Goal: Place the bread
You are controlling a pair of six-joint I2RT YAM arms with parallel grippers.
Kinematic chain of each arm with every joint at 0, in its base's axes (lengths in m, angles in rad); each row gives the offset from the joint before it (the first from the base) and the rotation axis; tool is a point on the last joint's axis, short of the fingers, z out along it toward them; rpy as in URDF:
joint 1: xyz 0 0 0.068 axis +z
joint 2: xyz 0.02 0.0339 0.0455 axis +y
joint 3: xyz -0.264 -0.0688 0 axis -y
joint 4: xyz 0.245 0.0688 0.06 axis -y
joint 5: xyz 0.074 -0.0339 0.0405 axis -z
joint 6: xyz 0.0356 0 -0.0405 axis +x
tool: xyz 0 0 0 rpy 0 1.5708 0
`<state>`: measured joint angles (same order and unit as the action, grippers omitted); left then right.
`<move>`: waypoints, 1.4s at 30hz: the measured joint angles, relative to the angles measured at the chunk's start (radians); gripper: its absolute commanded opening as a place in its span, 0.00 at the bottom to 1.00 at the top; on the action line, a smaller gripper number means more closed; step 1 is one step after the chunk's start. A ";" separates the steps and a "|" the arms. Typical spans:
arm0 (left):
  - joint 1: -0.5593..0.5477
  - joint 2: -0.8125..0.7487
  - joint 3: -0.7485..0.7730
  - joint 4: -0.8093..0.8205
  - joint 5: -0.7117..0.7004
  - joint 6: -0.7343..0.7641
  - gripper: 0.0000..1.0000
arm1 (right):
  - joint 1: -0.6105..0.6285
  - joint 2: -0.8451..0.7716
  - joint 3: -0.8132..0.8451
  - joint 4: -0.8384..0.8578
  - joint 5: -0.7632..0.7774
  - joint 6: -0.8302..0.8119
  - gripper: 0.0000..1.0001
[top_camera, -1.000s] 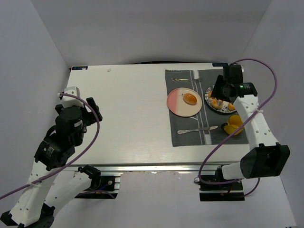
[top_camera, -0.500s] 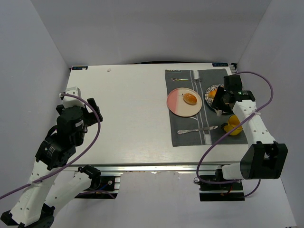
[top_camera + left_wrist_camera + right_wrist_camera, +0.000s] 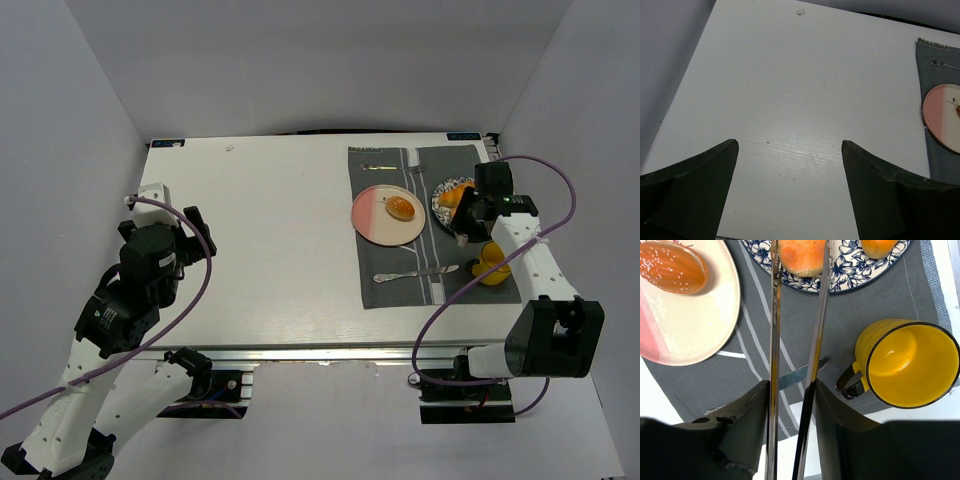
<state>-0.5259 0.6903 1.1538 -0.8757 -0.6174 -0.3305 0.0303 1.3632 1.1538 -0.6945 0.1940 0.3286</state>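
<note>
**Desk:** Where is the bread (image 3: 672,267)?

**Operator:** On the pink-and-cream plate (image 3: 700,335), close to its rim, on the grey placemat (image 3: 840,315). I have my right tool (image 3: 800,246) at the neighbouring blue-patterned plate (image 3: 850,270), closing metal tongs around an orange pastry piece (image 3: 801,260). A yellow mug (image 3: 912,365) stands near that plate, at the placemat's edge.

**Desk:** And the other arm?

**Operator:** My left tool (image 3: 789,145) hangs released, jaws wide, over the white tabletop (image 3: 790,75), well apart from the plates.
</note>
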 measured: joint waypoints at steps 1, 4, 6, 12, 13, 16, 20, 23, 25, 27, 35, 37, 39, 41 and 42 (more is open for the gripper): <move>0.000 0.000 0.000 0.000 0.000 0.000 0.95 | -0.002 0.000 0.000 0.002 -0.003 0.000 0.41; 0.000 0.001 0.000 0.000 0.000 0.000 0.95 | -0.005 0.000 0.000 0.003 -0.008 0.002 0.40; 0.000 0.002 0.000 0.000 0.000 0.000 0.95 | -0.007 -0.002 0.001 -0.002 -0.010 0.002 0.40; 0.000 0.002 -0.001 0.000 0.000 0.000 0.95 | -0.010 -0.037 0.073 -0.063 -0.022 0.000 0.38; 0.000 0.002 -0.002 0.001 0.001 0.000 0.95 | -0.010 -0.049 0.095 -0.070 -0.034 0.000 0.38; 0.000 0.003 -0.006 0.005 0.003 -0.001 0.95 | 0.001 -0.084 0.160 -0.083 -0.067 0.001 0.38; 0.000 0.016 -0.009 0.019 0.017 -0.004 0.95 | 0.082 -0.112 0.206 -0.089 -0.079 0.008 0.37; 0.000 0.025 -0.009 0.026 0.026 -0.010 0.95 | 0.209 -0.098 0.211 -0.090 -0.081 0.029 0.37; 0.000 0.027 -0.010 0.031 0.029 -0.011 0.95 | 0.297 -0.070 0.216 -0.090 -0.077 0.046 0.37; 0.000 0.027 -0.010 0.031 0.031 -0.012 0.95 | 0.368 -0.030 0.223 -0.088 -0.076 0.063 0.37; 0.000 0.024 -0.010 0.029 0.031 -0.018 0.95 | 0.481 0.113 0.225 -0.055 -0.040 0.102 0.37; 0.000 0.022 -0.010 0.024 0.031 -0.018 0.95 | 0.491 0.132 0.225 -0.045 -0.030 0.107 0.37; 0.000 0.021 -0.010 0.020 0.031 -0.018 0.95 | 0.500 0.147 0.225 -0.034 -0.012 0.110 0.37; 0.000 0.021 -0.010 0.018 0.031 -0.018 0.95 | 0.505 0.157 0.224 -0.027 0.004 0.112 0.38; 0.000 0.021 -0.010 0.018 0.031 -0.018 0.95 | 0.507 0.159 0.224 -0.026 0.011 0.113 0.39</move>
<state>-0.5259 0.7116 1.1435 -0.8574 -0.5869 -0.3489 0.5373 1.5227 1.3777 -0.7200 0.2054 0.4419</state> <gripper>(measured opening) 0.949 0.382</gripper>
